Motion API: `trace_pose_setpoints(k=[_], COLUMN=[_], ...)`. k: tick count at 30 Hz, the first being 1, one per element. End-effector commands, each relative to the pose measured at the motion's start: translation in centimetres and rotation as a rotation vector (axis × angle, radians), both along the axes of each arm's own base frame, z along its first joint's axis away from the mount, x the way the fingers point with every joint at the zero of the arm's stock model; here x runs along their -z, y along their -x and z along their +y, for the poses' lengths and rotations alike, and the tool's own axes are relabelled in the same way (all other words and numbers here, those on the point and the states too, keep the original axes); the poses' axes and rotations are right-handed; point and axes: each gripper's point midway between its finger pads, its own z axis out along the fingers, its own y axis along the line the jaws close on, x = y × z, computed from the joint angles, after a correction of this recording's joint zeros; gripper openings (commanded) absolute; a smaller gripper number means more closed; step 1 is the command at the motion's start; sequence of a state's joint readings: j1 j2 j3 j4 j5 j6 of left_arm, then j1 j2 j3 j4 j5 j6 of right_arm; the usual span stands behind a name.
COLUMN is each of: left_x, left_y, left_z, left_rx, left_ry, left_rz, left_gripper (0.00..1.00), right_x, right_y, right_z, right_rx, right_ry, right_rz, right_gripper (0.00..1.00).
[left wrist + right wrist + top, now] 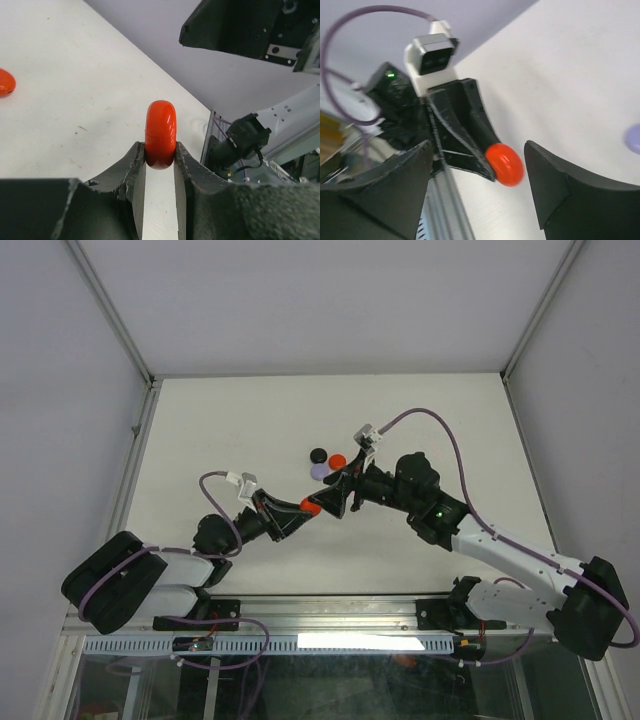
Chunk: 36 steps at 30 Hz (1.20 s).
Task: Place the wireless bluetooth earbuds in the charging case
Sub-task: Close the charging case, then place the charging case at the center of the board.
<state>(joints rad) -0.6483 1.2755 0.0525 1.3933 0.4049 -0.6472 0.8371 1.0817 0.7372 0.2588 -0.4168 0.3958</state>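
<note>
Red case (160,134): glossy, rounded, a seam across its middle; lid down, stood on edge between the left fingers, lifted clear of the counter (250,420); in the top view (311,505) a small red spot where the two arms meet.
Left hand (160,162): nearly together, clamped on the lower part of the red case, one pad on each flat side; upper half of the case standing out beyond the fingertips.
Left fingers (132,167): black, rough-edged, touching the case on both sides.
Right hand (477,172): spread wide, holding nothing; red case (504,164) lying in the gap between its fingers, nearer the right-side one, touching neither as far as can be told.
Right fingers (555,185): broad and black, one at each side of the wrist view, both slightly blurred.
Earbuds: none made out in any view.
Other pieces: a black disc (318,454), a red disc (338,461) and a lavender disc (320,471), close together on the counter just beyond the two hands; lavender one also at the right edge of the right wrist view (634,138); a red one at the left edge of the left wrist view (6,82).
Counter: white, matte, a few small marks near the left hand.
</note>
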Motion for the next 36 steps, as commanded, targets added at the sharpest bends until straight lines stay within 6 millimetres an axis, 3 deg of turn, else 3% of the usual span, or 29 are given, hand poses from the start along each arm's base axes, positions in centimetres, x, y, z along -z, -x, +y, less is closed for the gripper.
trace_pose_setpoints(k=[1, 7, 14, 26, 36], left_x=[0.1, 4.1, 7.7, 13.2, 14.0], left_y=[-2.8, -6.1, -8.1, -13.0, -15.6], left_z=[-0.6, -1.7, -4.1, -5.6, -5.4], left_rx=[-0.080, -0.164, -0.147, -0.279, -0.340], left_ry=[0.023, -0.103, -0.176, -0.303, -0.298], left_rz=[0.149, 0.364, 0.546, 0.733, 0.765], left_gripper=[0.03, 0.08, 0.12, 0.22, 0.44], right_x=[2.7, 4.6, 4.8, 5.9, 5.8], right_y=[-4.9, -7.0, -6.8, -6.4, -6.2], right_z=[-4.6, -10.8, -14.3, -16.6, -17.0], right_rx=[0.347, 0.645, 0.780, 0.843, 0.856], right_ry=[0.169, 0.284, 0.270, 0.295, 0.284], right_rz=[-0.069, -0.103, -0.134, -0.161, -0.167], right_gripper=[0.77, 0.81, 0.81, 0.81, 0.82])
